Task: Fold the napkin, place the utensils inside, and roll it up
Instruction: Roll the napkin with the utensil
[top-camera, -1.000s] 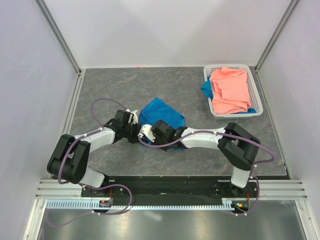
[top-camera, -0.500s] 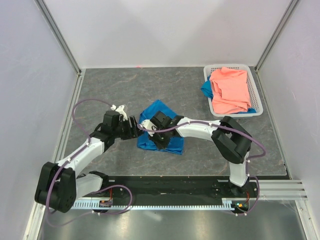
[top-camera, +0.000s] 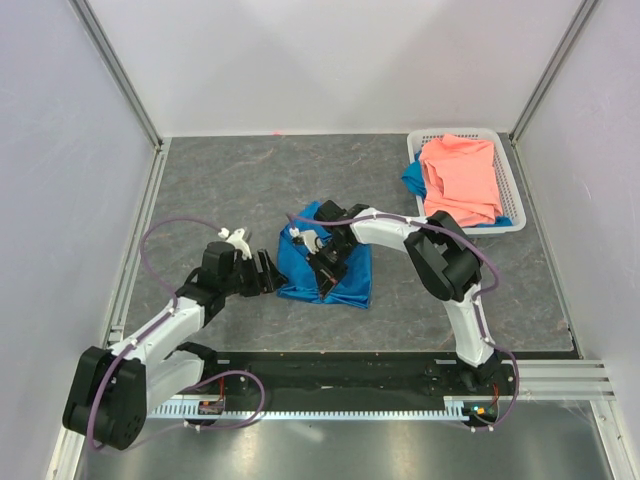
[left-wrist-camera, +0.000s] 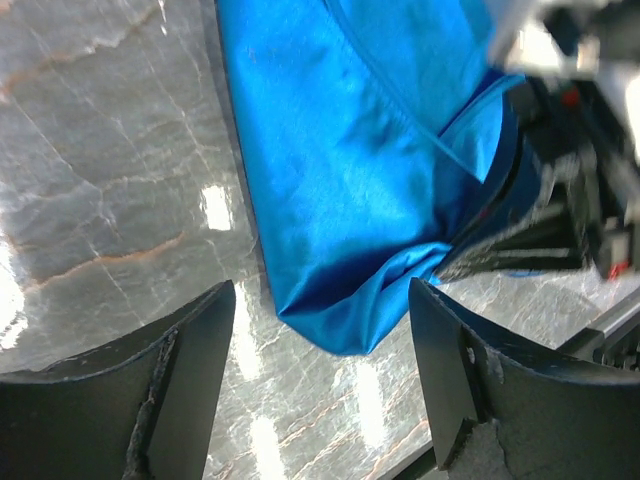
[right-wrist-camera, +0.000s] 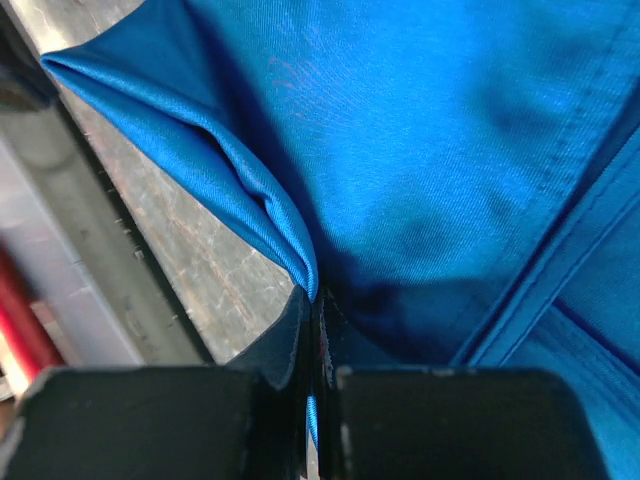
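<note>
Salmon-pink cloth (top-camera: 460, 180) fills the white basket (top-camera: 508, 180); right hand (right-wrist-camera: 312, 300) pinches the napkin (right-wrist-camera: 420, 150), left hand (left-wrist-camera: 320, 295) gapes wide.

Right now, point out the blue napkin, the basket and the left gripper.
blue napkin (top-camera: 352, 282), top view, flat cloth near its near right corner.
basket (top-camera: 465, 230), top view, its near wall.
left gripper (left-wrist-camera: 320, 290), left wrist view, the gap midway between its open fingertips.

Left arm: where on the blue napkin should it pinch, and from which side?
Probably the napkin's rounded folded corner, which faces the open left gripper. Come in low from the left. That fold looks thick enough to pinch off the table, and the right gripper is shut on a fold further right.
</note>
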